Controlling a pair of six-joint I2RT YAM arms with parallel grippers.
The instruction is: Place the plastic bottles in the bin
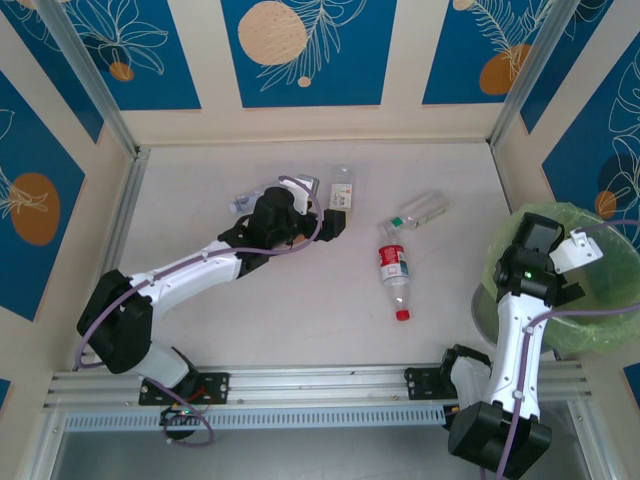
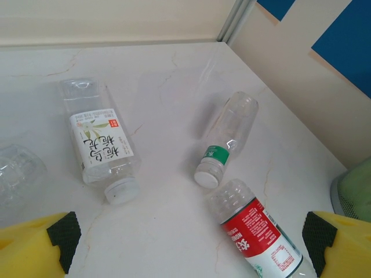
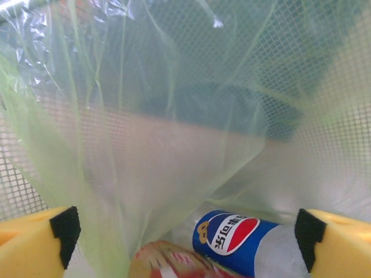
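Seen from above, three plastic bottles lie on the white table [image 1: 300, 320] just past its middle, toward 1 o'clock. The red-labelled bottle [image 1: 393, 268] has its long axis running nearly 12 to 6, with the red cap pointing to 6 o'clock. The green-banded bottle [image 1: 421, 209] sits just beyond it, at its 1 o'clock, lying along the 8-to-2 line with its cap end toward 8. The white-labelled bottle [image 1: 343, 186] lies toward 11 o'clock of the red one, its axis close to 12 to 6. In the left wrist view its white cap faces the camera. A small crushed clear bottle [image 1: 241, 203] lies at 9 o'clock of the left arm's wrist, too small for its direction to be read. The left fingers [image 1: 336, 222] hover just at the 6 o'clock end of the white-labelled bottle. In the wrist view they are spread wide apart with nothing between them, and the red-labelled bottle lies on the table below the gap. There the white-labelled bottle [image 2: 102, 141], the green-banded bottle [image 2: 228, 137] and the red-labelled bottle [image 2: 255, 232] all lie flat, the green-banded one's cap end right up against the red-labelled one's base. The bin [image 1: 592, 330], lined with a light-green bag, stands at 3 o'clock off the table's right edge. The right fingers [image 1: 541, 240] hang over its opening. In the right wrist view these fingers [image 3: 64, 229] are parted and hold nothing. Below them, inside the bag [image 3: 116, 145], lies a blue-labelled bottle [image 3: 232, 234], and beside it is a red-and-yellow-labelled bottle [image 3: 168, 260], partly cut off.
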